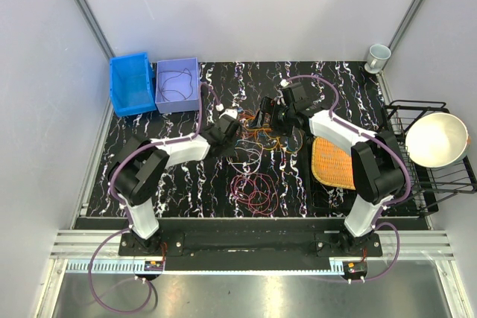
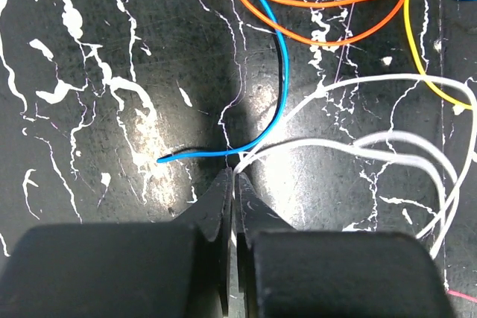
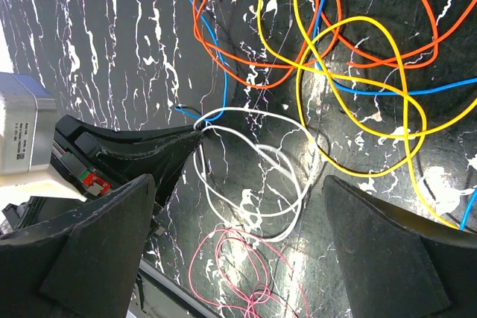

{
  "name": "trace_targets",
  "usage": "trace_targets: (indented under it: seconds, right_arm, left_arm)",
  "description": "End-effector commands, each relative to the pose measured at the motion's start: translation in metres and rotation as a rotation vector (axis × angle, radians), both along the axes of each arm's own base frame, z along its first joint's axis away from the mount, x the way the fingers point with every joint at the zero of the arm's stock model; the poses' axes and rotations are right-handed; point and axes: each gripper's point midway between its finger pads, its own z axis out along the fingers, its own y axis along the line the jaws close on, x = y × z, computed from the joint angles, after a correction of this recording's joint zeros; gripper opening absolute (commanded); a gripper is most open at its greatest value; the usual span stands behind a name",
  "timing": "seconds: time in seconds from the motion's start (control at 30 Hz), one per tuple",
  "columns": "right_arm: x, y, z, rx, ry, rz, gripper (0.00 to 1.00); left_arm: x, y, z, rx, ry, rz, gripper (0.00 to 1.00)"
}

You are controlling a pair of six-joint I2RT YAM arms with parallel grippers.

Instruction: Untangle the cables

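Cables (image 1: 253,143) lie in a loose tangle around the middle of the black marbled worktop (image 1: 186,184), somewhat nearer to its near edge than to the far one. The left gripper (image 2: 234,175) is closed completely, its two fingers pressed together, and it pinches the white cable (image 2: 373,143) at the place where the loops of this cable meet, low on the worktop. The loose end of the blue cable (image 2: 279,80) lies just beside these fingertips, and farther away it crosses the orange cable (image 2: 298,31). The yellow cable (image 3: 358,94) makes wide loops that cross the orange and the blue ones several times. The right gripper (image 3: 235,184) hangs above the tangle with its jaws wide apart and holds nothing; between its fingers (image 3: 387,251) one sees the white loops and the tip of the left gripper. The pink cable (image 3: 231,273) lies in its own bundle toward the near edge, just beside the white loops; I cannot tell if they touch. At the far left corner a blue bin (image 1: 130,87) and a purple bin (image 1: 159,87) stand side by side, and the purple one contains a thin dark cable (image 1: 175,83). An orange woven mat (image 1: 333,163) lies near the right edge. Beyond that edge stands a wire rack (image 1: 417,109) with a pale bowl (image 1: 436,139) in it, and a cup (image 1: 378,56) stands at the far right corner.
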Motion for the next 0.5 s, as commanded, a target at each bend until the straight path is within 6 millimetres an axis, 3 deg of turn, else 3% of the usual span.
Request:
trace_targets:
  seconds: [0.0, 0.3, 0.47]
  right_arm:
    - [0.012, 0.006, 0.013, 0.027, -0.054, 0.018, 0.99]
    - [0.01, 0.003, 0.021, 0.028, -0.09, 0.022, 0.99]
    - [0.01, 0.002, 0.024, 0.03, -0.099, 0.023, 1.0]
  left_arm:
    - [0.008, -0.012, 0.016, -0.035, -0.031, -0.02, 0.0]
    - [-0.011, -0.008, 0.066, -0.105, -0.073, -0.067, 0.0]
    - [-0.018, -0.003, 0.105, -0.135, -0.108, -0.085, 0.0]
